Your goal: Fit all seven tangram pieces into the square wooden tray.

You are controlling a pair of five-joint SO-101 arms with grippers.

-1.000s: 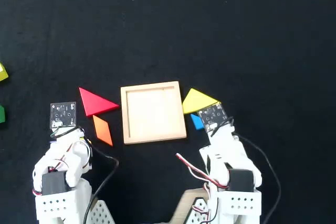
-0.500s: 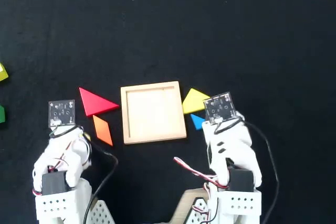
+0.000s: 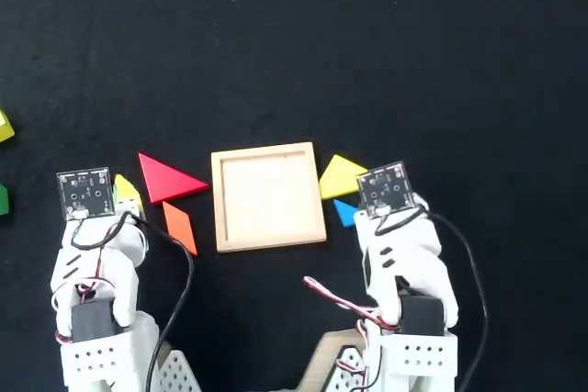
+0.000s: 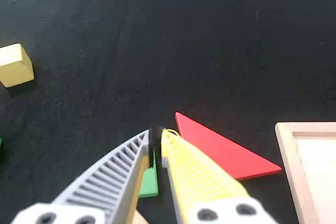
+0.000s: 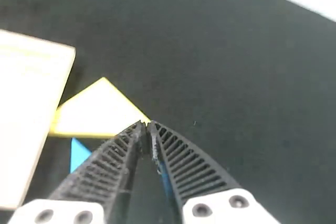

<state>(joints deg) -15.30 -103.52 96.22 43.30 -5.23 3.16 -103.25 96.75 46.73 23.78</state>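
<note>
Hovering with tips pressed together and nothing held, the right gripper (image 5: 145, 126) sits over the blue piece (image 5: 80, 153), with the yellow triangle (image 5: 97, 111) just ahead, beside the tray (image 3: 271, 241). The left gripper (image 4: 157, 134) is pinched closed too, nothing clamped that I can see, a green piece (image 4: 149, 182) beneath it. And the red triangle (image 4: 220, 148) lies just beside its tips, long edge running toward the bare tray between the arms, so the left arm looks nearer for red.

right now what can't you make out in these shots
- Blue piece: outline unclear. The right arm covers part of it in the high view, and the right gripper crosses it in the right wrist view.
- Green piece: mostly under the left gripper in the left wrist view, so its shape is unknown.
- Green thing: cut off by the high view's left edge.
</note>
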